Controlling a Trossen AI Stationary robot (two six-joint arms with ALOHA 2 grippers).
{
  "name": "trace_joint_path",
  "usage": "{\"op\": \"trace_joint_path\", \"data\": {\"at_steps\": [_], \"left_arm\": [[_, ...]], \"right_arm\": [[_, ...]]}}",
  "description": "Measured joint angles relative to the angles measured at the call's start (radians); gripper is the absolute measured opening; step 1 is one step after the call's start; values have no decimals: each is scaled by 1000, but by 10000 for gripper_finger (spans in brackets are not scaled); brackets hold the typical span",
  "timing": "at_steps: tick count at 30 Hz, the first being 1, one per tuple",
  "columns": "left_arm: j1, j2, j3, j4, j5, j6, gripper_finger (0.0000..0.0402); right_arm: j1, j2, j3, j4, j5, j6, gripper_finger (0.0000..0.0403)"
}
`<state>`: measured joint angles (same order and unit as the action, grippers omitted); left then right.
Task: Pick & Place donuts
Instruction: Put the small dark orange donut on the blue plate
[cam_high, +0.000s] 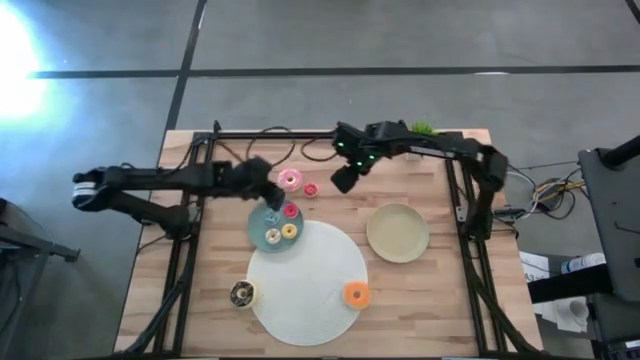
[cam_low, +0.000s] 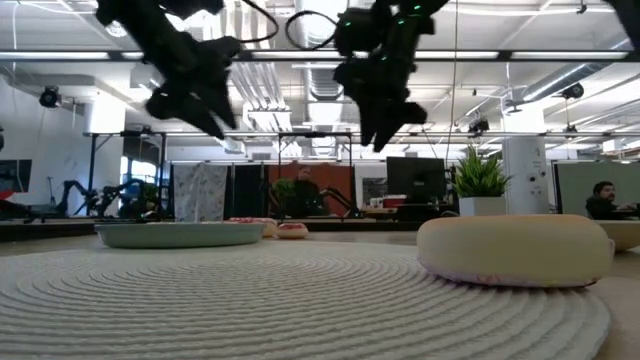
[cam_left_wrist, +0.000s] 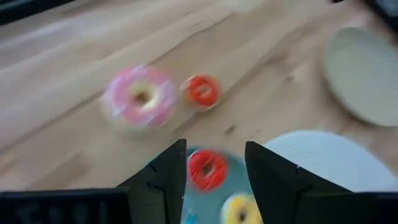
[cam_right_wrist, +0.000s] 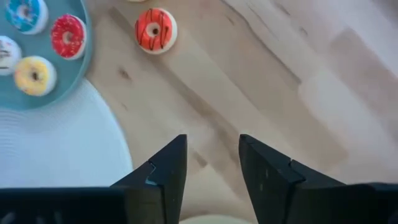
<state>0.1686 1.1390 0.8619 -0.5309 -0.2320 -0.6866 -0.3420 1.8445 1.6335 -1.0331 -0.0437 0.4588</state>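
Strong white glare blooms on the floor (cam_high: 15, 60) at ten o'clock in the high view. The left wrist view is smeared: the pink-frosted donut (cam_left_wrist: 140, 99) looks blurred. Ceiling strip lights (cam_low: 520, 40) brighten the low view, silhouetting both arms.

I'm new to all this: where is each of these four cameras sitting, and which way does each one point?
High view: above the table, looking straight down; both dark arms, round teal plate.
Low view: at tabletop height, looking level across the ribbed white round mat into the room; both arms hang from above.
Left wrist view: on the left arm, past the open left gripper, toward the pink-frosted donut.
Right wrist view: on the right arm, past the open right gripper, toward wood.
Both wrist views share the small red donut.
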Motion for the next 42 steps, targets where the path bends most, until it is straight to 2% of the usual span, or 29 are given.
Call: {"op": "trace_joint_path", "data": {"at_steps": [3, 6, 10, 14, 18, 22, 27, 32, 34, 38, 42], "left_arm": [[44, 67, 9, 159, 76, 87, 137], [90, 139, 33, 221, 146, 104, 137], [132, 261, 74, 232, 219, 182, 137], [142, 383, 125, 228, 233, 261, 137], [146, 491, 196, 209, 249, 278, 137], [164, 586, 307, 122, 222, 334, 137], [224, 705, 485, -120, 197, 389, 137], [288, 829, 636, -278, 357, 444, 137], [294, 867, 680, -302, 383, 478, 137], [286, 882, 716, -332, 382, 539, 137], [278, 876, 703, -333, 323, 586, 137]], "right_arm": [[2, -93, -106, 61, 16, 72, 137], [1, -166, -197, 115, 21, 137, 135], [2, -229, -291, 171, 22, 190, 135], [2, -258, -356, 185, 21, 219, 133], [2, -264, -388, 185, 21, 223, 130], [4, -265, -395, 186, 21, 223, 130], [3, -265, -389, 185, 21, 223, 134], [3, -266, -381, 186, 21, 219, 131], [3, -266, -381, 185, 21, 219, 128], [3, -266, -381, 176, 21, 216, 128], [3, -266, -382, 177, 21, 216, 133]]}}
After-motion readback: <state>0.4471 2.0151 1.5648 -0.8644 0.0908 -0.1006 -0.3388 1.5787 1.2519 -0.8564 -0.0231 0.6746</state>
